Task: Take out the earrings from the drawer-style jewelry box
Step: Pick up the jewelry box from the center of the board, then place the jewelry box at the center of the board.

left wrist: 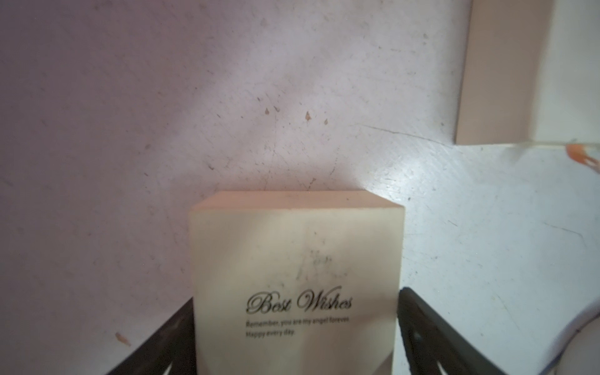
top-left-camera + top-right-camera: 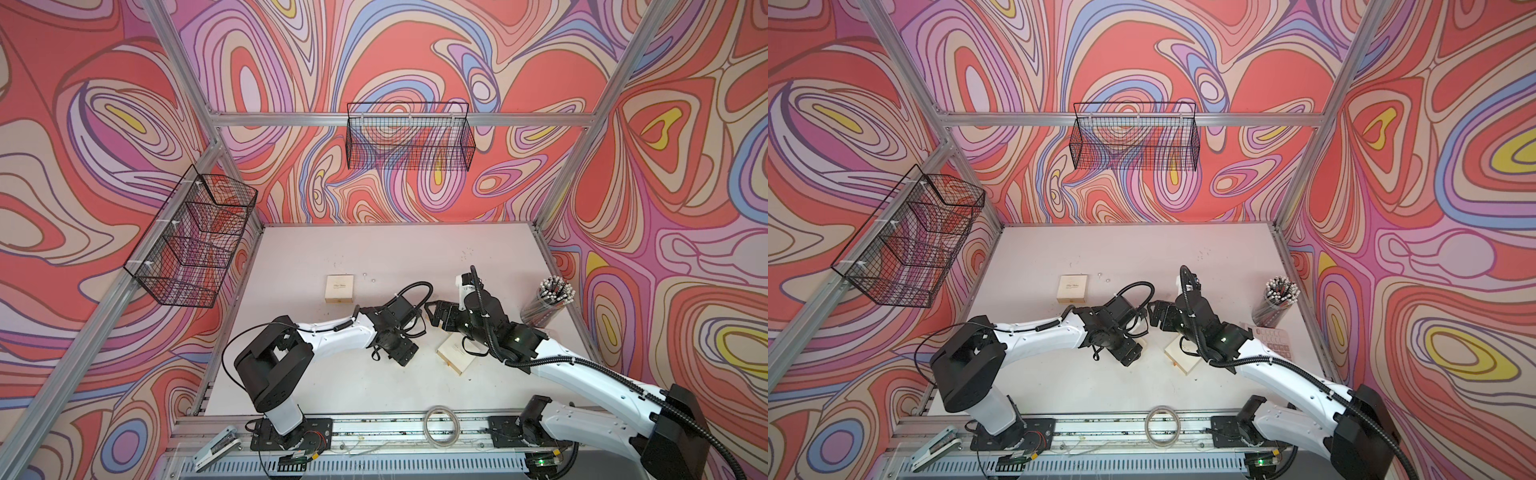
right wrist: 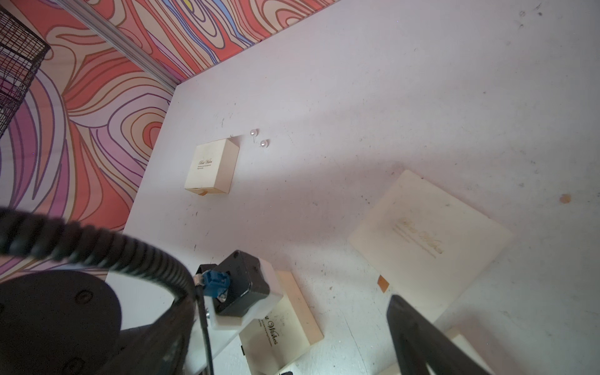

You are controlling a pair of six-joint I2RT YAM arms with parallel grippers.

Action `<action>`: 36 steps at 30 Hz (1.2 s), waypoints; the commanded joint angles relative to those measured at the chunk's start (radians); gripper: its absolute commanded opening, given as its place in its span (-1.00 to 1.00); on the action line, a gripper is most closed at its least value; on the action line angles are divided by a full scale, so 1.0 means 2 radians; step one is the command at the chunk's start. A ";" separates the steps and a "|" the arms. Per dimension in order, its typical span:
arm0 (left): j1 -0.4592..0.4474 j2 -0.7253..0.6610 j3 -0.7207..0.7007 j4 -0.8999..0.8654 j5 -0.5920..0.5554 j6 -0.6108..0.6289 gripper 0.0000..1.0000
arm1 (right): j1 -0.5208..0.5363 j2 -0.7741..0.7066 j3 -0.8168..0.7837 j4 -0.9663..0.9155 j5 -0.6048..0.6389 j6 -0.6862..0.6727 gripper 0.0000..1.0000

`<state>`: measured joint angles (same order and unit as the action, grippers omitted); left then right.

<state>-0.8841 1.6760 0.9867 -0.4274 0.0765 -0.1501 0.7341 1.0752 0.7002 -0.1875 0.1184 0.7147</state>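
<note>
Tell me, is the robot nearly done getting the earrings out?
Partly. Two pearl earrings already lie on the table beside the far box. The left gripper straddles a second box, which looks closed. A third box sits untouched near the open right gripper. Whether those two hold earrings is hidden.

Far box (image 2: 339,288): sitting on the table (image 2: 307,249), left of its middle.
Earrings (image 3: 254,132): two lying on the table just right of the far box's back corner, apart from it.
Middle box (image 1: 297,276): lying nearer than the far box, to its right.
Right box (image 2: 455,355): lying nearer too, well right of the far box.
Stick cup (image 2: 547,301): standing far right of the far box.
Back basket (image 2: 409,137): hanging behind the far box.
Side basket (image 2: 191,241): hanging left of the far box.
</note>
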 commanded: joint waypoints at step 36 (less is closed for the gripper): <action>0.141 0.068 0.152 -0.075 -0.095 -0.152 0.28 | 0.000 0.001 -0.017 0.020 -0.014 -0.016 0.91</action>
<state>-0.6228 1.7554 1.2537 -0.5137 -0.0963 -0.4328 0.7341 1.0920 0.6739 -0.1429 0.0883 0.6971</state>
